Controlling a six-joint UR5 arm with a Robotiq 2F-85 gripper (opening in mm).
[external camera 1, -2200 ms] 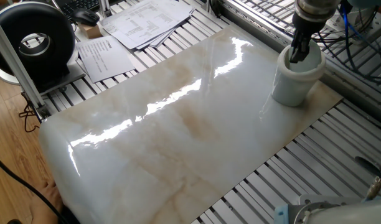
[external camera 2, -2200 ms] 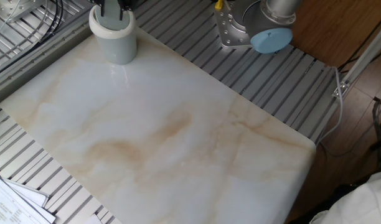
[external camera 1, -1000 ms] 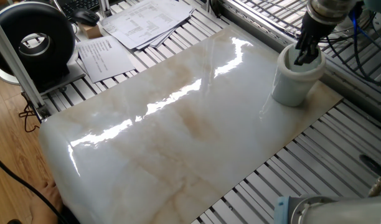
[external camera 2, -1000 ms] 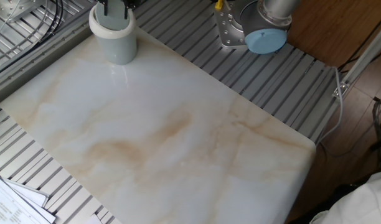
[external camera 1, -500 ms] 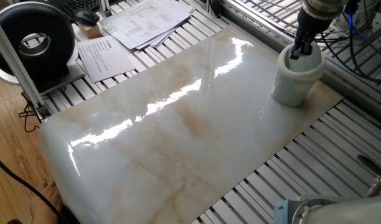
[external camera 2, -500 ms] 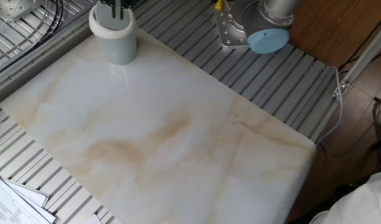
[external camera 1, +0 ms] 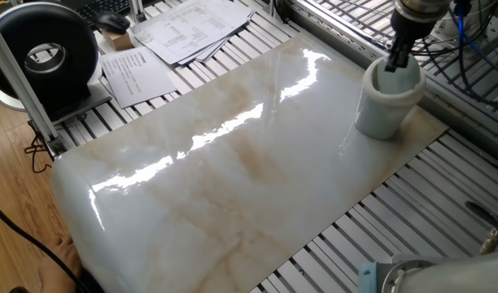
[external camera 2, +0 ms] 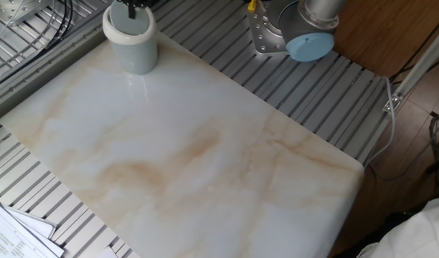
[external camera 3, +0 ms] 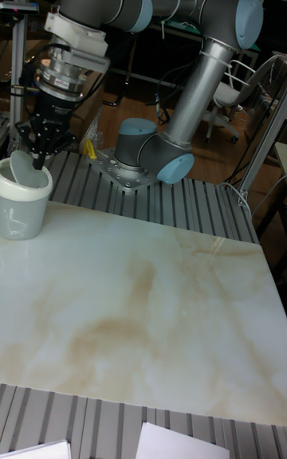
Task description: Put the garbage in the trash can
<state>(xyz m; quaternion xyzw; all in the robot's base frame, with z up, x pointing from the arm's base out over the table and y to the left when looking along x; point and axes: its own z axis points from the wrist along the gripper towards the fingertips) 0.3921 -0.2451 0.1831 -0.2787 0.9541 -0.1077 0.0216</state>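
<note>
Right now your gripper [external camera 3: 37, 158] hangs directly over the mouth of the plain white, slightly tapered trash can [external camera 1: 385, 104], its dark fingertips level with the thick rim, which is where you would want them if anything is to fall inside rather than onto the marble-patterned worktop [external camera 1: 233, 163]. From the tall fixed view the fingers look drawn close together into a narrow point, with no wad showing between them, though the tips are too small and dark to be sure, so you cannot tell whether they are fully pressed together. The crumpled paper garbage is not visible anywhere: none lies on the worktop in either fixed view, and the can's interior shows only a pale surface, so it is probably already inside, but you cannot confirm that. The can stands upright at the corner of the worktop nearest the arm's base [external camera 3: 143, 158], well apart from the printed paper sheets [external camera 1: 188, 28] and the round black device [external camera 1: 45, 57]. Judged from this, the task looks nearly done; lift straight up so the fingers clear the rim without tipping the can.
</note>
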